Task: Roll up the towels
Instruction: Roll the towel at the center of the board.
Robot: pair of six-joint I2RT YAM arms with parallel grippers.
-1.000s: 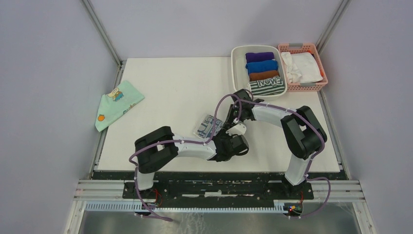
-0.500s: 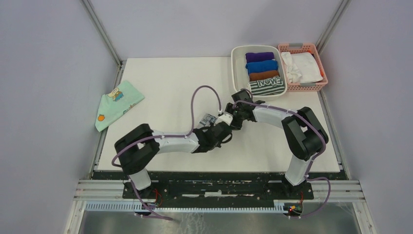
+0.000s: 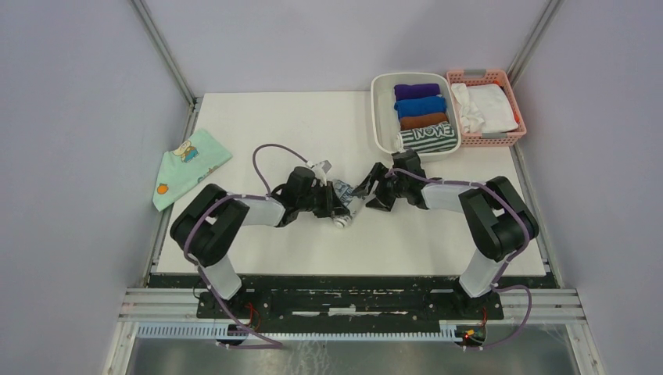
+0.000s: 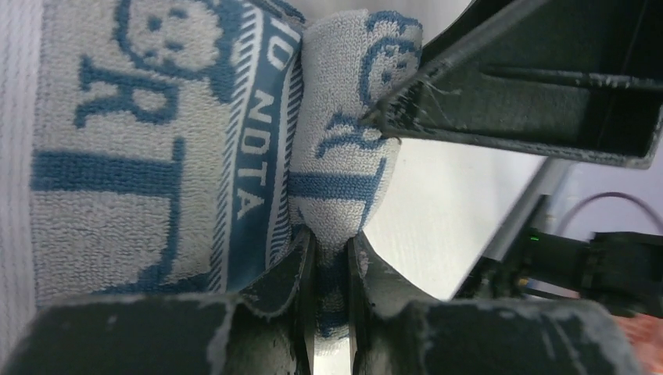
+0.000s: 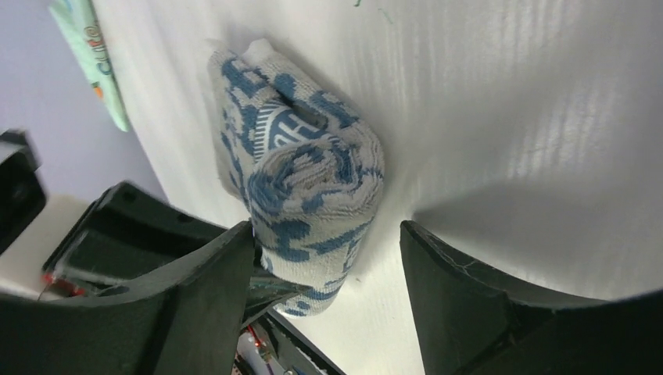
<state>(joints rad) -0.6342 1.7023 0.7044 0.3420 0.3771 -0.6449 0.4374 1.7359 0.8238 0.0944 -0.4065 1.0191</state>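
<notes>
The blue-grey patterned towel [image 3: 345, 195] lies bunched into a loose roll on the table between my two grippers. My left gripper [image 3: 338, 209] is shut on a fold of the towel; the left wrist view shows its jaws [image 4: 330, 250] pinching the cloth [image 4: 117, 156]. My right gripper [image 3: 369, 193] is open at the roll's end. In the right wrist view [image 5: 327, 250] the roll [image 5: 305, 172] sits between the spread fingers, against the left finger [image 5: 203, 289]. The green-and-white striped towel [image 3: 428, 138] lies rolled in the white bin [image 3: 381, 117].
The white bin also holds purple, blue and brown rolls [image 3: 420, 105]. A pink basket [image 3: 513, 98] with white cloths stands to its right. A mint-green cartoon cloth [image 3: 188, 164] lies at the table's left edge. Grey walls close in both sides.
My left arm has swung its elbow out to the left, and its gripper now holds the towel from the left. The right gripper has opened at the towel's right end. The towel has bunched into a roll.
</notes>
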